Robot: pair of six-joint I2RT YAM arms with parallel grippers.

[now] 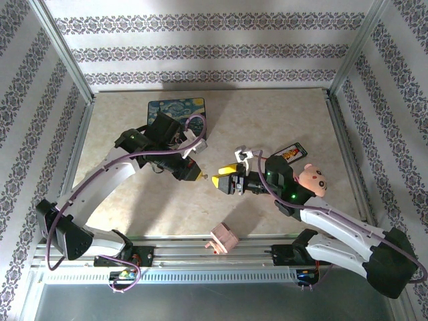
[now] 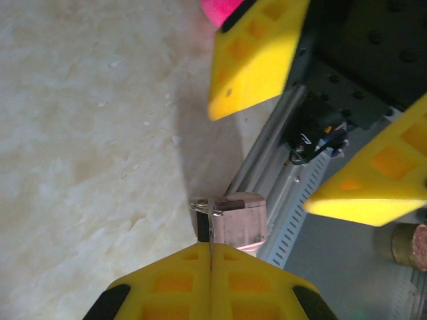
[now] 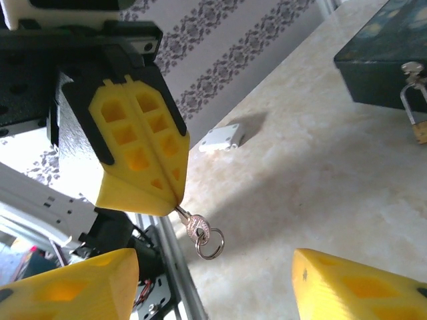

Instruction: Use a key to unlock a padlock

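Note:
My left gripper (image 1: 199, 176) is shut on the blade of the key (image 3: 198, 229), a small grey metal key with a split ring on its head. In the left wrist view the key (image 2: 211, 223) shows edge-on, sticking out of the closed yellow fingertips (image 2: 200, 267). My right gripper (image 1: 218, 179) faces it, open, its yellow fingers (image 3: 67, 287) standing wide on both sides of the key's head without touching it. The padlock (image 3: 419, 127), brass with a silver shackle, hangs at the front of the dark painted box (image 3: 377, 63), at the right edge of the right wrist view.
The painted box (image 1: 176, 110) sits at the back of the table behind the left arm. A pink wooden block (image 1: 225, 238) lies by the near rail. A doll (image 1: 313, 178) and a printed card (image 1: 292, 154) lie beside the right arm. A small white plate (image 3: 220, 137) rests near the wall.

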